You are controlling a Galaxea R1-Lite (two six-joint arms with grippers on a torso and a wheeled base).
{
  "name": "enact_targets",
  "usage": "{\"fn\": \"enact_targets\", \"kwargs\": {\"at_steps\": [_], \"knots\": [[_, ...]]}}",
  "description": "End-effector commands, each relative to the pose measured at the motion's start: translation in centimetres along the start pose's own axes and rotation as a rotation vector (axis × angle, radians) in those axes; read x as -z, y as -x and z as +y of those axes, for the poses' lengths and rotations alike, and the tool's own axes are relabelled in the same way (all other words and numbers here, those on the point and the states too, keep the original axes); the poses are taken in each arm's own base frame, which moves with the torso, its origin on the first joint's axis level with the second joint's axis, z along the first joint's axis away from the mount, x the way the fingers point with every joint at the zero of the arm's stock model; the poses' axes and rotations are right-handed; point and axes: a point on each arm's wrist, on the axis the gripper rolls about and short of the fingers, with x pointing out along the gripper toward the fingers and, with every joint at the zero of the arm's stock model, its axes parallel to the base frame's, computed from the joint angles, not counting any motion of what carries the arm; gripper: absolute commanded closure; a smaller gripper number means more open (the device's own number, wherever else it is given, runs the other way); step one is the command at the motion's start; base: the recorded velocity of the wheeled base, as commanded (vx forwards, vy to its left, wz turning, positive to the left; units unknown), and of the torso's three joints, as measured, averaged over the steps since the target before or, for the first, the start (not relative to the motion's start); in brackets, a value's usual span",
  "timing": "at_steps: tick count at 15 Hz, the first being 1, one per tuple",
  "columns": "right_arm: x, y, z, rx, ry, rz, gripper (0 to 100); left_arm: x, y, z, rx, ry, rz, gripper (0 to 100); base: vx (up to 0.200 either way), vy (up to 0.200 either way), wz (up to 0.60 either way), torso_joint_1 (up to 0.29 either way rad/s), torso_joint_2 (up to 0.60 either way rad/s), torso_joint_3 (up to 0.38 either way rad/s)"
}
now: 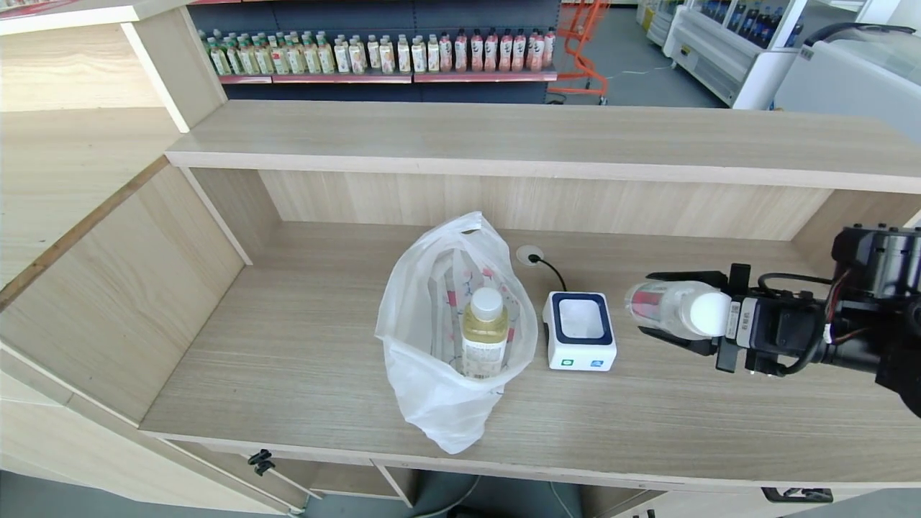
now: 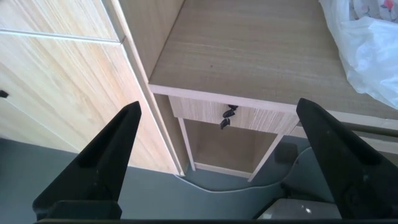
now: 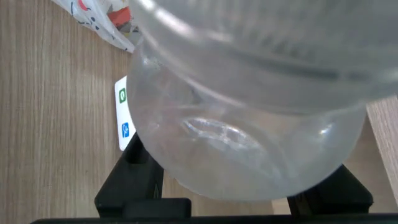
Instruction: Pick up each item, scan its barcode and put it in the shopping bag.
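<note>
Clear bottle (image 1: 665, 308) lies sideways in the right gripper (image 1: 645, 303), above the counter (image 1: 288, 345) just right of the white scanner (image 1: 580, 329); the fingers clamp its body, white cap toward the wrist. The counter is pale wood grain with a raised back ledge; behind it are a shelf of drinks (image 1: 374, 54), an orange rack (image 1: 586, 43) and white freezers (image 1: 727, 50). The held bottle is see-through with a red-printed label. A thin white shopping bag (image 1: 432, 403) left of the scanner holds an upright yellowish bottle (image 1: 483, 334); the left gripper (image 2: 219, 107) is spread wide, empty, near the counter's front edge.
</note>
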Motion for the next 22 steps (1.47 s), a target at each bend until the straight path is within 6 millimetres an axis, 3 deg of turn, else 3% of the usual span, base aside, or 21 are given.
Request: {"fn": "enact_targets", "kwargs": {"at_steps": [1, 8, 15, 22], "knots": [[2.6, -2.2, 0.4, -0.034, -0.026, -0.034, 100, 0.0, 0.0, 0.0, -0.001, 0.0, 0.0, 0, 0.0, 0.0, 0.0, 0.0, 0.0, 0.0], [4.2, -5.7, 0.0, -0.065, -0.014, -0.145, 100, 0.0, 0.0, 0.0, -0.001, 0.0, 0.0, 0, 0.0, 0.0, 0.0, 0.0, 0.0, 0.0], [5.9, -7.6, 0.7, -0.087, -0.01, -0.169, 100, 0.0, 0.0, 0.0, -0.001, 0.0, 0.001, 0, 0.0, 0.0, 0.0, 0.0, 0.0, 0.0], [5.8, -8.9, 0.5, -0.088, 0.006, -0.192, 100, 0.0, 0.0, 0.0, 0.001, 0.0, 0.0, 0, 0.0, 0.0, 0.0, 0.0, 0.0, 0.0]]}}
